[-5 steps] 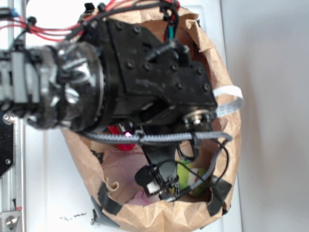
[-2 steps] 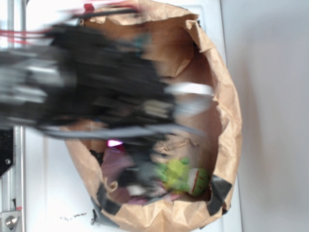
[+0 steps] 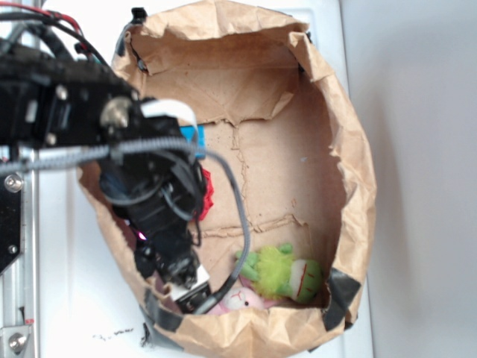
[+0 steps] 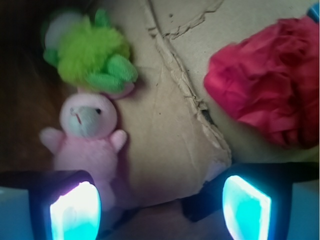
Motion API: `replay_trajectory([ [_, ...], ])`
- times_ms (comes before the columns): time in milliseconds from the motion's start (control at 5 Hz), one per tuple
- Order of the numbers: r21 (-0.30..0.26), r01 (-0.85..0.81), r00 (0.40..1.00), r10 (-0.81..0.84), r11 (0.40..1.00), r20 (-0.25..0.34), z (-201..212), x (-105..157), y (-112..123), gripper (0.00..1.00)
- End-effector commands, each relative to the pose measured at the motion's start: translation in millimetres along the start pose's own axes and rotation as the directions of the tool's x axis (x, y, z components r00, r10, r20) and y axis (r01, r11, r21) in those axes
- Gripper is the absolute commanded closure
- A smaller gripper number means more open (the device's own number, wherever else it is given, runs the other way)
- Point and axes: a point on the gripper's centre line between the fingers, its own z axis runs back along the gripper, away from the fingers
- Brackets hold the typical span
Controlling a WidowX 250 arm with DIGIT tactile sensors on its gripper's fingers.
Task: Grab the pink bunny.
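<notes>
A brown paper bag point(image 3: 350, 171) is lying open toward the exterior camera, its rim crumpled and rolled, patched with dark tape at the lower corners, and its creased, torn cardboard-coloured floor point(image 4: 165, 125) is showing in both views. Inside it, the pink bunny point(image 4: 87, 137) is lying face up in the bag's lower corner, soft and pale pink with a whitish face, tiny dark eyes and short stubby arms; in the exterior view only its head point(image 3: 240, 300) is peeking above the bag's rim. A fuzzy lime-green plush point(image 4: 90, 52) is sitting just beside the bunny's head, touching it, shaggy in texture with smoother green limbs. A red wrinkly lump point(image 4: 270, 85) of crinkled material is resting well apart from both toys, on the other side of a torn ridge in the floor. The gripper point(image 4: 160, 202) is reaching down into the bag with its fingers point(image 4: 75, 207) spread apart and holding nothing, their pads glowing cyan; the one on the wrist view's left is sitting right at the bunny's lower body, though whether they are touching cannot be told.
</notes>
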Motion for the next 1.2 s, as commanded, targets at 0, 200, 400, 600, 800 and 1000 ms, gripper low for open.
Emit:
replay_trajectory([
  [0,-0.019,-0.070,0.994,0.072,0.997,0.085,-2.9,32.6,-25.7,0.00],
  [200,0.022,-0.043,0.993,0.040,0.999,0.111,-13.3,35.9,-41.5,0.00],
  [400,0.025,-0.045,0.997,0.043,0.999,0.071,-24.0,30.5,-48.9,0.00],
  [600,0.029,-0.019,1.000,0.019,0.999,0.012,-34.7,16.7,-60.1,0.00],
  [800,0.036,-0.029,1.000,0.029,0.999,-0.012,-44.5,12.6,-63.5,0.00],
  [1000,0.054,-0.040,0.998,0.043,0.998,-0.054,-61.2,6.6,-63.2,0.00],
])
